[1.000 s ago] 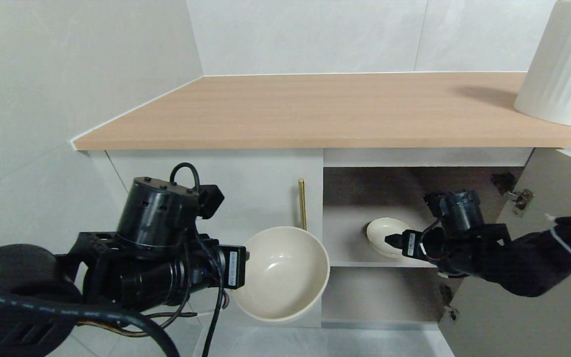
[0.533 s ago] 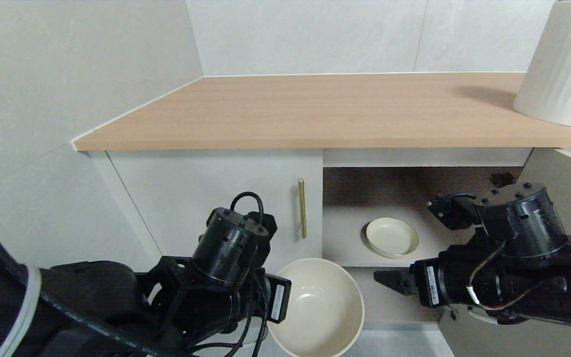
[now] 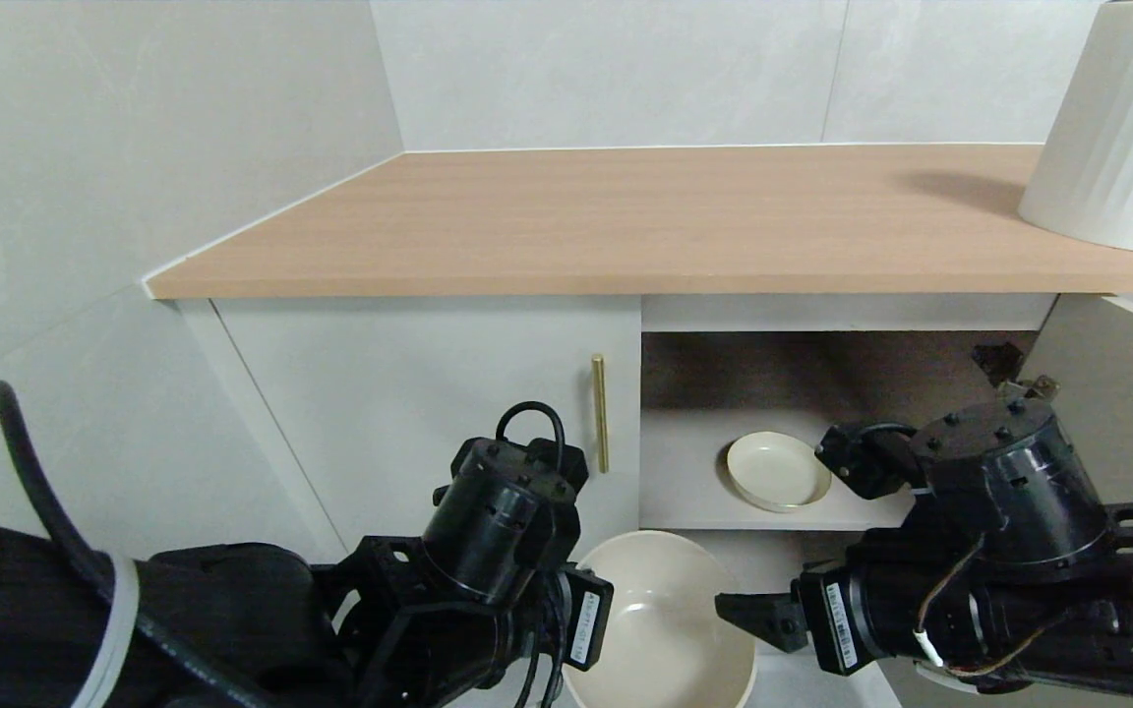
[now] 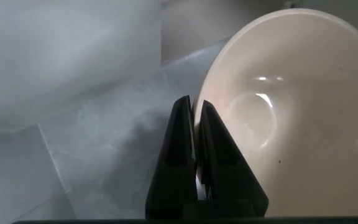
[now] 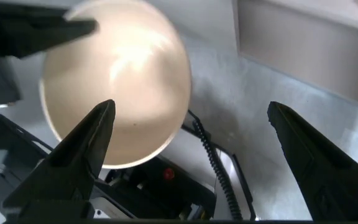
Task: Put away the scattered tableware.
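Bowl (image 3: 660, 639) lower, seemingly in left jaws

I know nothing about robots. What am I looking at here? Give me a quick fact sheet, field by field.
Left gripper: shut on the rim of the large bowl, low in front of the cabinet
Right gripper: open, empty, beside the bowl
Small dish: on the shelf in the open compartment
Left door: closed, with a gold handle
Countertop: white ribbed container at its right end
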`<state>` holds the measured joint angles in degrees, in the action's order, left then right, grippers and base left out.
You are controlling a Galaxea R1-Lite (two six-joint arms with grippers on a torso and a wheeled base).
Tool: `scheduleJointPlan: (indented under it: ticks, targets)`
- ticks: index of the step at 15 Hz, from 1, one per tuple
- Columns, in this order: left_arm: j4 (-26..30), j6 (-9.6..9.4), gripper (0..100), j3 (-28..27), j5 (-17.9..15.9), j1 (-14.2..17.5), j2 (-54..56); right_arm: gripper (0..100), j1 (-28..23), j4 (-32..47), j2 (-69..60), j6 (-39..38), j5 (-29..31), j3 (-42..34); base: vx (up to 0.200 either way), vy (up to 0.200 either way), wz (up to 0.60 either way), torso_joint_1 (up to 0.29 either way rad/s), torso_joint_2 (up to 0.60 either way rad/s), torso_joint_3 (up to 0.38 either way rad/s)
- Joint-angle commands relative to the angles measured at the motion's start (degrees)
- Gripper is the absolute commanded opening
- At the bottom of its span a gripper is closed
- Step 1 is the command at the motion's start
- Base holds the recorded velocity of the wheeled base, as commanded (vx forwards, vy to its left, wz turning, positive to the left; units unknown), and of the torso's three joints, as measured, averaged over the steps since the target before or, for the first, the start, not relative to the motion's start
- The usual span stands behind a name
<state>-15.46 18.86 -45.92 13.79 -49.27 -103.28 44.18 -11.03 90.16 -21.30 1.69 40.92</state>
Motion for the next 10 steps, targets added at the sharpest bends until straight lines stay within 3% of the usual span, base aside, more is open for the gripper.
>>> scheduleJointPlan:
  ticks: [1,5,6,10]
  targets:
    - [-0.7,-0.67,0,0.8,0.4,-0.6,0.0,100,0.3,-0.1,3.4,-0.1,0.1,0.0,0.000,0.000,0.00,0.000,0.00,0.000]
    - [-3.8,-2.51,0,2.4,1.9,-1.5,0.1,100,0.2,-0.1,5.2,-0.1,0.1,0.1,0.000,0.000,0.00,0.000,0.00,0.000]
    - [-3.8,-2.51,0,2.4,2.0,-1.5,0.1,0,0.2,-0.2,5.4,-0.1,0.2,0.1,0.000,0.000,0.00,0.000,0.00,0.000]
    - [-3.8,-2.51,0,2.4,2.1,-1.9,0.0,0,0.3,-0.3,6.3,-0.1,0.1,0.1,0.000,0.000,0.00,0.000,0.00,0.000]
